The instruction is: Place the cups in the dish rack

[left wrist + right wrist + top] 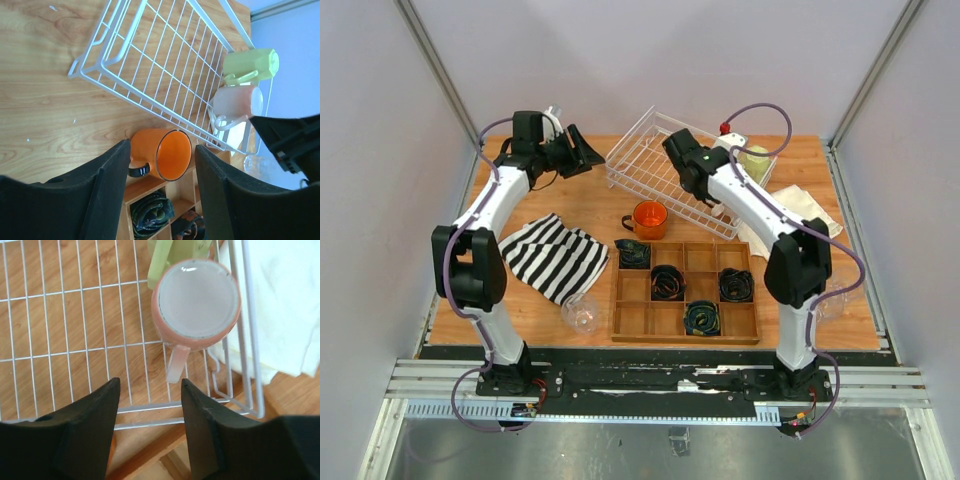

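My right gripper (150,385) hangs over the dish rack (248,330) with its two black fingers (95,430) spread apart and nothing between them. Straight ahead of the fingertips, inside the rack, the pink mug (197,300) stands on end with its long axis vertical. It turns a round pale face up at the wrist camera; I cannot tell whether that face is its mouth or its base. Its handle points back toward the gap between my fingers and stops just short of it. The yellow-green mug (172,249) sits just beyond the pink one. Both are close to the rack's right-hand short wall, and a white cloth (285,305) lies on the table outside that wall. My left gripper (162,150) is also open and empty, at the far left of the table (590,200) and aimed toward the rack. In its wrist view the orange mug (167,160) shows in the gap between the fingers, but the overhead view puts it well apart from them. That mug stands upright on bare wood, mouth up, with its dark handle pointing left. It is between the rack's near long side and a wooden tray (630,320) of black cables. The rack's long axis runs diagonally, from far left to near right. A clear tumbler (582,313) rests at the near edge of a striped cloth (555,255), left of the tray.
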`<state>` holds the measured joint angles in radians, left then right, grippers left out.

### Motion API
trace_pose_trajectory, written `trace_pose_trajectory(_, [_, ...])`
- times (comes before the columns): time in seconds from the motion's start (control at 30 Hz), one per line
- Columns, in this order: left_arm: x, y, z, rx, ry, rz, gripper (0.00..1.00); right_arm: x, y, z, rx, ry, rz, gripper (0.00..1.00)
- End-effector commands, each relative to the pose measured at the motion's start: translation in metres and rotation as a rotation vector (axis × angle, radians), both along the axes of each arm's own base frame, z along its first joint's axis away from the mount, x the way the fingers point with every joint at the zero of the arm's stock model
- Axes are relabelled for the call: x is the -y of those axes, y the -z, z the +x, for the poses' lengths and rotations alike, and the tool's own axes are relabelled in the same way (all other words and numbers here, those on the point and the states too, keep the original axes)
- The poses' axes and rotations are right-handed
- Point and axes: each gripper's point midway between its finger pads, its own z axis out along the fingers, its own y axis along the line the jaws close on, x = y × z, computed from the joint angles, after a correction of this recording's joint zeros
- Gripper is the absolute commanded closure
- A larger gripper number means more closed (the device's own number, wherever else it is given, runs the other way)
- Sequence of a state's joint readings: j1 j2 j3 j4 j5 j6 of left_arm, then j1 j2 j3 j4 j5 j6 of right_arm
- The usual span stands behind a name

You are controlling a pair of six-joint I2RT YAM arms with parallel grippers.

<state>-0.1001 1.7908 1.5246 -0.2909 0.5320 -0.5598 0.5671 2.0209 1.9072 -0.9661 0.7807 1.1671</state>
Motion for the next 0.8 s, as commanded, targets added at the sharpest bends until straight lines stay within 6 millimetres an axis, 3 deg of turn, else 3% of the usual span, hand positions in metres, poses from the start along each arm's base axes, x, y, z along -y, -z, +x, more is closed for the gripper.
trace_pose_trajectory(0.0, [-0.004, -0.009, 0.011, 0.039, 0.002, 0.028, 0.41, 0.003, -0.041, 0.009, 0.077, -0.185, -0.061, 0.55])
trace_pose_trajectory(0.1, [-0.003, -0.01, 0.011, 0.038, 0.008, 0.023, 0.41, 0.004, -0.042, 0.012, 0.065, -0.272, -0.025, 0.93])
trace_pose_trajectory(0.13, [-0.003, -0.011, 0.01, 0.038, 0.008, 0.021, 0.41, 0.005, -0.041, 0.013, 0.058, -0.288, -0.018, 0.99])
trace_pose_trajectory(0.4, [-0.005, -0.015, 0.0, 0.043, 0.003, 0.021, 0.4, 0.001, -0.015, 0.035, -0.064, -0.45, -0.021, 1.0])
trace_pose_trajectory(0.47, [-0.005, -0.015, -0.003, 0.043, 0.002, 0.026, 0.4, 0.005, -0.01, 0.039, -0.091, -0.449, -0.03, 0.99])
trace_pose_trajectory(0.5, [-0.006, -0.015, -0.004, 0.043, -0.001, 0.028, 0.4, 0.007, 0.006, 0.041, -0.132, -0.446, -0.039, 0.99])
trace_pose_trajectory(0.77, [-0.008, -0.014, -0.011, 0.04, -0.007, 0.036, 0.4, 0.022, 0.037, 0.039, -0.209, -0.4, -0.079, 1.0])
